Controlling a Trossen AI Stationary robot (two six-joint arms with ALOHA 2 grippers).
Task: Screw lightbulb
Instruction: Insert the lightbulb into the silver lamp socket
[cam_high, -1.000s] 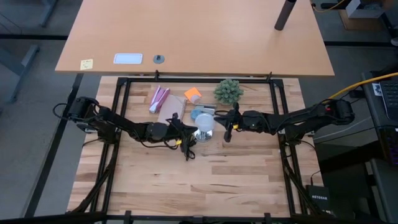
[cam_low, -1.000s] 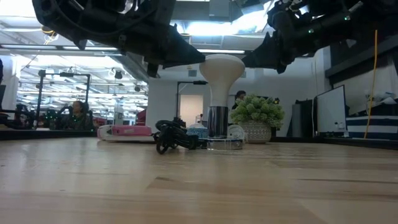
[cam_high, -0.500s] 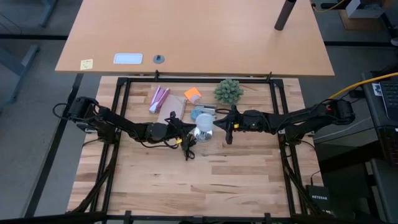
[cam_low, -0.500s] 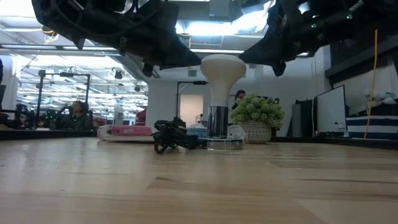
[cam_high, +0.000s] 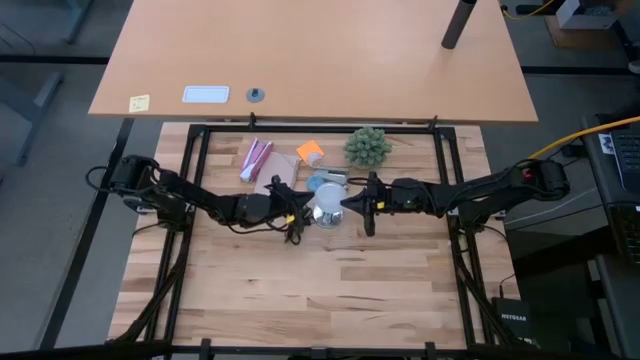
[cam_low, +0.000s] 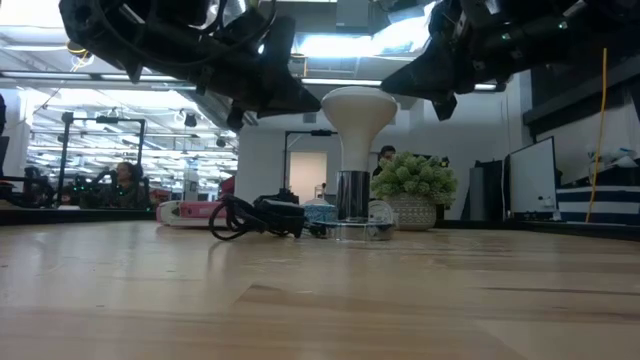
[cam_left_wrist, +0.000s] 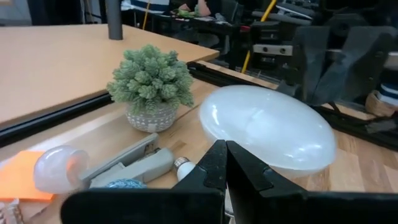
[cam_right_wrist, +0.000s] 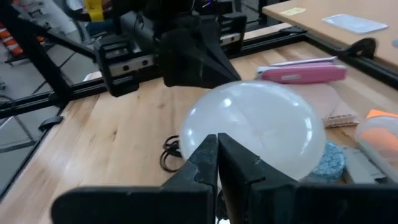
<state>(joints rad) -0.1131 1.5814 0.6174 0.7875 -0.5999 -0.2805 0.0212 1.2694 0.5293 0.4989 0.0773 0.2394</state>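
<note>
If you compare the overhead shot with the one from a second back, your left gripper (cam_high: 296, 208) has pulled back a little from the lightbulb (cam_high: 328, 196), and the black cord (cam_high: 293, 229) that trailed down toward the front of the table is now bunched up closer under that arm. Your right gripper (cam_high: 347, 201) has crept in and its tip now sits right at the bulb's edge, with the green spiky plant (cam_high: 367, 146) and the pink package (cam_high: 255, 159) where they were behind. From table level, the lightbulb (cam_low: 358, 110) stands upright on the shiny socket (cam_low: 351, 196), and the cord (cam_low: 245, 217) has slid over and now loops out wider along the wood; both arms hang just above, one on each side of the globe. Looking through your left wrist cam, that gripper's fingers (cam_left_wrist: 214, 171) are pressed together, pointing at the bulb (cam_left_wrist: 267, 127) without holding it, plant (cam_left_wrist: 151, 84) off beyond. Your right wrist cam tells the same story: fingers (cam_right_wrist: 205, 160) shut tight on nothing, with the globe (cam_right_wrist: 255, 127) just past the tips.
</note>
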